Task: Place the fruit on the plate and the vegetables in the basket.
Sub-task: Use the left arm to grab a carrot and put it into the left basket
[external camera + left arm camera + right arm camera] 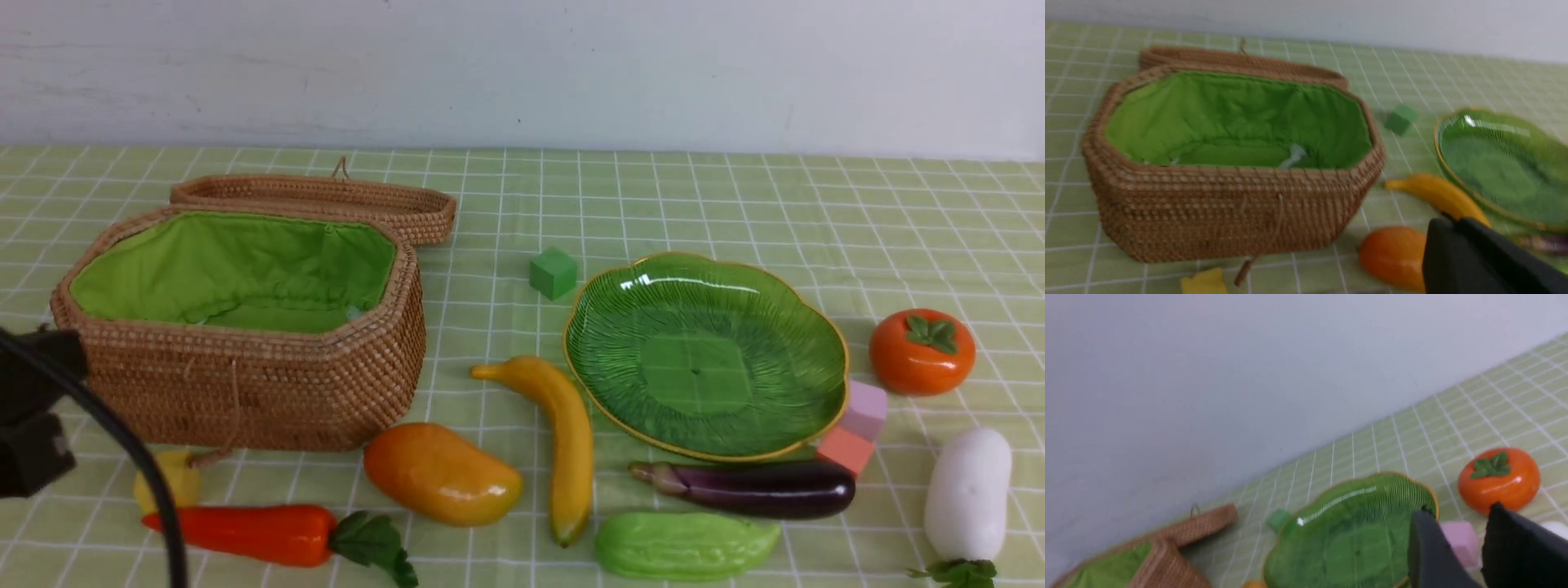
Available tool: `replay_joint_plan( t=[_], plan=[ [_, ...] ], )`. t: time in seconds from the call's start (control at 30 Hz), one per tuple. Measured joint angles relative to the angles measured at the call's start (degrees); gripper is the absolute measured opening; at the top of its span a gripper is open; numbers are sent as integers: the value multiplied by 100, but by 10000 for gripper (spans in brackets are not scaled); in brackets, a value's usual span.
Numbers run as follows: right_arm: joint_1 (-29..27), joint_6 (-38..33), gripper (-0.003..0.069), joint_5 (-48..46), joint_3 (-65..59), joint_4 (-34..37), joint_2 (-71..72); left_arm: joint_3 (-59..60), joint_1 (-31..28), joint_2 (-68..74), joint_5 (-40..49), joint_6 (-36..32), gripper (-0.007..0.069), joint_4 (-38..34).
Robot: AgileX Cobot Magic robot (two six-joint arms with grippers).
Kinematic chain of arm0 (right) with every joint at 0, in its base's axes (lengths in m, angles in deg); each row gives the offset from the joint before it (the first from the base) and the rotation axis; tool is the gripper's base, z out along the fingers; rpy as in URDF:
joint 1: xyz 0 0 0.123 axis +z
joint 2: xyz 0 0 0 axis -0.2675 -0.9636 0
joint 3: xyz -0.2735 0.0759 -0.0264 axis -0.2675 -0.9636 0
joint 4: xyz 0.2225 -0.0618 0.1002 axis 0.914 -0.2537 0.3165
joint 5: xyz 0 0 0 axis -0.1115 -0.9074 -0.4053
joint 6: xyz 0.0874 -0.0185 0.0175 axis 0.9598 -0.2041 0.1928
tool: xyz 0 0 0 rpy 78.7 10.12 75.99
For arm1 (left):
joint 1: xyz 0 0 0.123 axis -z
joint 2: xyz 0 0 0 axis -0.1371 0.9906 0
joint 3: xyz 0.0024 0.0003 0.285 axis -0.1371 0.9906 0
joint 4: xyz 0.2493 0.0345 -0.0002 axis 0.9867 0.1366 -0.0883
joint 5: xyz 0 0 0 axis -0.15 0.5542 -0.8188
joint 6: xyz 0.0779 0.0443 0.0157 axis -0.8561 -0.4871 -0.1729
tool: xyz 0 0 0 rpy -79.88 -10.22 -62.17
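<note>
The wicker basket [245, 392] with its green lining stands open at the left, and the green leaf plate [702, 351] lies right of centre. In front lie the mango [441, 474], banana [567, 441], carrot [245, 531], eggplant [751, 488] and gourd [682, 545]. The persimmon [921, 351] and radish [967, 494] are at the far right. My left gripper [1453, 222] is shut and holds nothing, hovering at the far left, by the basket's front-left corner. My right gripper [1459, 510] is open in the air, well short of the plate and persimmon [1498, 484].
Foam cubes lie about: green [553, 272] behind the plate, pink [864, 408] and salmon [845, 449] at its right edge, yellow [167, 478] by the basket's front. The basket's lid [326, 200] lies flat behind it. My left arm's black cable [139, 465] crosses the lower left.
</note>
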Motion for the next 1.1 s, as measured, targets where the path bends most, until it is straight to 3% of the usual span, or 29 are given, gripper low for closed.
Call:
replay_joint_plan(
  t=[0.13, 0.23, 0.4, 0.5, 0.63, 0.9, 0.97, 1.07, 1.1],
  plan=[
    [880, -767, 133, -1477, 1087, 27, -750, -507, 522, 580, 852, -752, -13, 9],
    [1870, -1656, 69, -2817, 2136, 253, -1374, -998, 800, 1156, 1607, -1110, -13, 173],
    [2994, -2439, 7, -3652, 3065, 528, -1916, -1457, 840, 1922, 2183, -1792, -13, 269],
    [3384, -2696, 3, -3724, 3264, 558, -2001, -1524, 833, 2283, 2333, -2264, -13, 284],
    [3684, -2844, 3, -3738, 3302, 558, -2021, -1526, 732, 2706, 2344, -2914, -13, 204],
    [3742, -2858, 8, -3417, 3302, 383, -2021, -1542, 588, 3648, 2130, -3834, -2, 332],
    [3742, -2858, 10, -3412, 3302, 321, -2021, -1544, 588, 3823, 2117, -4052, 23, 382],
    [3742, -2858, 15, -3457, 3302, 277, -2021, -1544, 588, 4225, 2117, -4480, 171, 502],
    [3742, -2858, 15, -3471, 3302, 278, -2021, -1544, 588, 4247, 2117, -4480, 171, 507]
  ],
)
